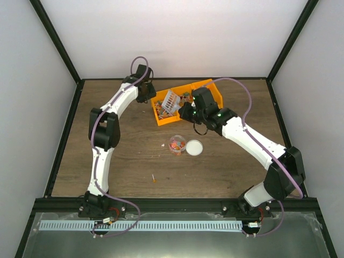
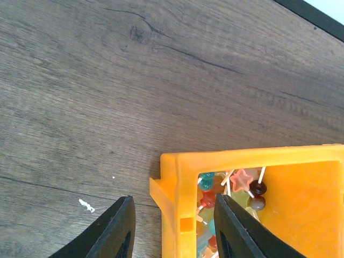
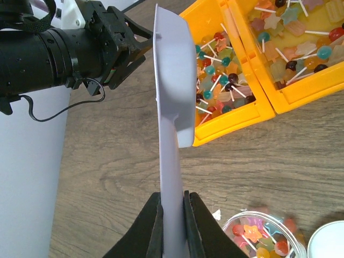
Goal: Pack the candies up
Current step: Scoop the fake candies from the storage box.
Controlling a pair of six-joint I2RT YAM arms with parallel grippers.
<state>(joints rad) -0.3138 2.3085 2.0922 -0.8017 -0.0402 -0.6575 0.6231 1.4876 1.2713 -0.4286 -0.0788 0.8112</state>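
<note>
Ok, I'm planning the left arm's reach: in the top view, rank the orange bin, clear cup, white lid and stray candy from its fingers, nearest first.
1. orange bin, far side.
2. clear cup, mid-table.
3. white lid, just right of the cup.
4. stray candy, toward the near edge.

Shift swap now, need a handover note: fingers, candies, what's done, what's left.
Left gripper: fingers open, straddling the orange bin's corner wall.
Right gripper: shut on the scoop, held over the bin.
Candies: most in the bin, some in the clear cup; its lid lies beside it.
Done: cup partly filled. Left: likely more scoops, then the lid.
</note>
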